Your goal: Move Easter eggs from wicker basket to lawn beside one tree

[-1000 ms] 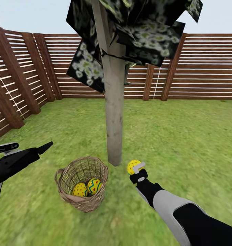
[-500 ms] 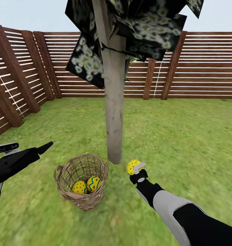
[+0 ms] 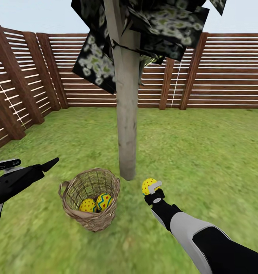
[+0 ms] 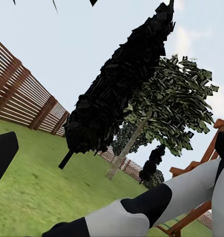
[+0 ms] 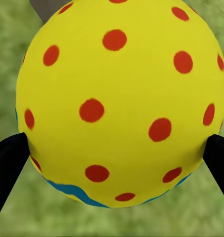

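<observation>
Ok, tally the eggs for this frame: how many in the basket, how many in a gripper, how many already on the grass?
In the wicker basket: 2, one egg beside another egg
In the right gripper: 1, the held egg
On the lawn: 0
Total: 3

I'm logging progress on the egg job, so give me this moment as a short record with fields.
held egg: in the right tool, pinched at both sides, low over the lawn
basket: two eggs inside
tree: trunk just behind basket and held egg
left tool: holding nothing, raised left of the basket
fence: behind the tree
</observation>
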Available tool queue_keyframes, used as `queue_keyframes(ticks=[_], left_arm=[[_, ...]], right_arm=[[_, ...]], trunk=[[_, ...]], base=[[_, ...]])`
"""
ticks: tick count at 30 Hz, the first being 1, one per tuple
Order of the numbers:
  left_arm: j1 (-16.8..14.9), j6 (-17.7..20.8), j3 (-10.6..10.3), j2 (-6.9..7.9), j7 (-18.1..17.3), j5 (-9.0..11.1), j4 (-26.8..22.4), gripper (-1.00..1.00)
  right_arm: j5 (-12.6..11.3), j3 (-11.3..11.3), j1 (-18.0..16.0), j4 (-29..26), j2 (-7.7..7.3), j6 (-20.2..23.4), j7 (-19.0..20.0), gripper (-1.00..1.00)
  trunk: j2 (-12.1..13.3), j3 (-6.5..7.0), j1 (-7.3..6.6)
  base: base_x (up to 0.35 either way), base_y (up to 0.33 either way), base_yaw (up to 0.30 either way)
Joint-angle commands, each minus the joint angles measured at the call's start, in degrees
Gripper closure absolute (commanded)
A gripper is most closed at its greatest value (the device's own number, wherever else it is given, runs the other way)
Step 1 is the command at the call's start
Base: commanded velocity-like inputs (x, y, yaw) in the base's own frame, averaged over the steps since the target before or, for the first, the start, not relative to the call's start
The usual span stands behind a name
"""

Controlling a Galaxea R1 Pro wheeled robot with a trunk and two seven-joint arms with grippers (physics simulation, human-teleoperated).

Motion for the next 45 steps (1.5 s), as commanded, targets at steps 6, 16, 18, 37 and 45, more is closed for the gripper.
queue_keyframes(ticks=[6, 16, 18, 37, 45], left_arm=[[0.0, 0.6, 0.0, -0.01, -0.2, 0.0, 0.0, -1.00], [0.0, 0.6, 0.0, -0.01, -0.2, 0.1, 0.0, -1.00], [0.0, 0.6, 0.0, 0.01, -0.2, 0.1, 0.0, -1.00], [0.0, 0.7, 0.0, 0.08, -0.2, 0.1, 0.1, -1.00], [0.0, 0.7, 0.0, 0.03, -0.2, 0.1, 0.1, -1.00]], right_arm=[[0.6, 0.1, 0.0, 0.0, 0.02, 0.3, -0.2, 1.00], [0.6, 0.1, 0.0, -0.1, 0.02, -0.1, -0.2, 1.00], [0.5, 0.0, 0.0, -0.3, 0.02, -0.1, -0.2, 1.00], [0.9, 0.2, -0.1, -1.9, 0.02, 0.6, -0.1, 1.00], [0.8, 0.3, 0.0, -1.5, 0.02, 1.8, -0.2, 1.00]], trunk=[[-2.4, -1.13, 1.31], [-6.5, -2.92, 3.51], [-7.3, -3.28, 3.95], [-14.9, -6.69, 8.12], [-15.0, -8.46, 8.36]], base=[[0.000, 0.000, 0.000], [0.000, 0.000, 0.000], [0.000, 0.000, 0.000], [0.000, 0.000, 0.000], [0.000, 0.000, 0.000]])
